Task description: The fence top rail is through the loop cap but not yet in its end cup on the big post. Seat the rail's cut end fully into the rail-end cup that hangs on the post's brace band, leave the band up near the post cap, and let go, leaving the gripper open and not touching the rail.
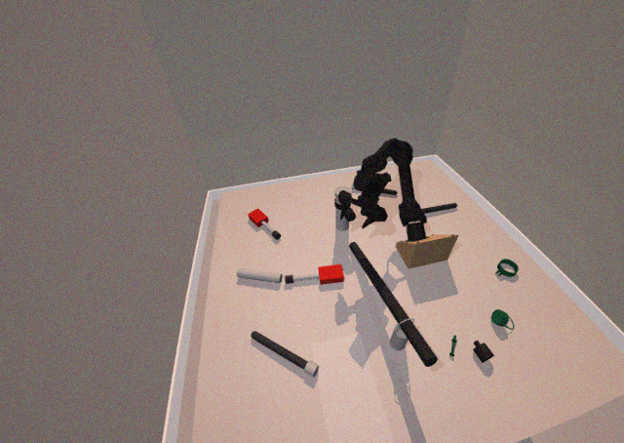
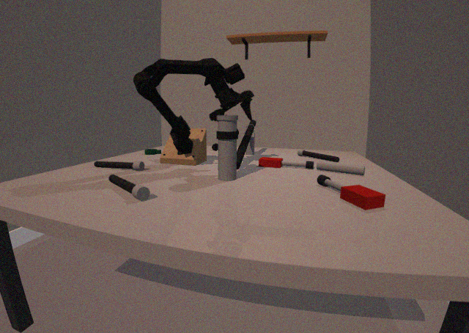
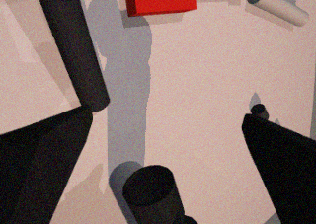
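The long dark top rail [image 1: 388, 297] [image 2: 244, 144] [image 3: 74, 51] runs through the loop cap on a short grey post [image 1: 398, 339] and slants down toward the big grey post [image 1: 342, 222] [image 2: 227, 158]. Its cut end lies free beside the big post, apart from the dark rail-end cup [image 3: 150, 186], whose open mouth shows at the bottom of the wrist view. The black brace band [image 2: 227, 135] sits high on the big post, a little below the post cap. My gripper [image 1: 360, 210] [image 2: 232, 111] [image 3: 169, 116] is open wide above the cup and touches nothing.
Two red blocks with handles [image 1: 331, 273] [image 1: 257, 217] [image 2: 362, 196] [image 2: 270, 161] lie left of the rail. The arm stands on a wooden block [image 1: 428, 249] [image 2: 196, 144]. A dark rod [image 1: 282, 352] [image 2: 128, 186], green rings [image 1: 506, 266] [image 1: 501, 318] and a small black part [image 1: 483, 350] lie around. The table has a raised rim [image 1: 201, 257].
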Tool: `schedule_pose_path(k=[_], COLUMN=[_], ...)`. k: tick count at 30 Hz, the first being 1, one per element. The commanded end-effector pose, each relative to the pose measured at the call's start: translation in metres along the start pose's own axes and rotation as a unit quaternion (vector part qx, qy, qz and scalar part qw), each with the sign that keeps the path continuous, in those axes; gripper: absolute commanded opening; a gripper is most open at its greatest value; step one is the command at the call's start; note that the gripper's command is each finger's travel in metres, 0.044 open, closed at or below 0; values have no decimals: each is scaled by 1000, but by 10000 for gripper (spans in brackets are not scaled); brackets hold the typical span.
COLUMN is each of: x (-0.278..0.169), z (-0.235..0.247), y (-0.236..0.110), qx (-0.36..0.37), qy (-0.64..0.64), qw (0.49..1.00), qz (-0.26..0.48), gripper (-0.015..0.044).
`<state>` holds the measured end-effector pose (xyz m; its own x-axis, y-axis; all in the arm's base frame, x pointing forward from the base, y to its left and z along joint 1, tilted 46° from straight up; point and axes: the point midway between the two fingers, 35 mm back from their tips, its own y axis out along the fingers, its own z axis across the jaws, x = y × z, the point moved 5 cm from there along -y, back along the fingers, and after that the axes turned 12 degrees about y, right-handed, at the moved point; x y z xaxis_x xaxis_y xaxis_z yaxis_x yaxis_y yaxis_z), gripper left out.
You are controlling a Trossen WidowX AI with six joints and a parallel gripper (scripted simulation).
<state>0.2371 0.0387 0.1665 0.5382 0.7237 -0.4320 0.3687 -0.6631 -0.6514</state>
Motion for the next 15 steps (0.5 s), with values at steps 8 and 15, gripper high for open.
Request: schedule_pose_path(k=[8, 15], x=[65, 91], z=[15, 31], y=[-48, -72], qx=[15, 11], qy=[383, 548], qw=[924, 836], qz=[-11, -7], gripper=[440, 440])
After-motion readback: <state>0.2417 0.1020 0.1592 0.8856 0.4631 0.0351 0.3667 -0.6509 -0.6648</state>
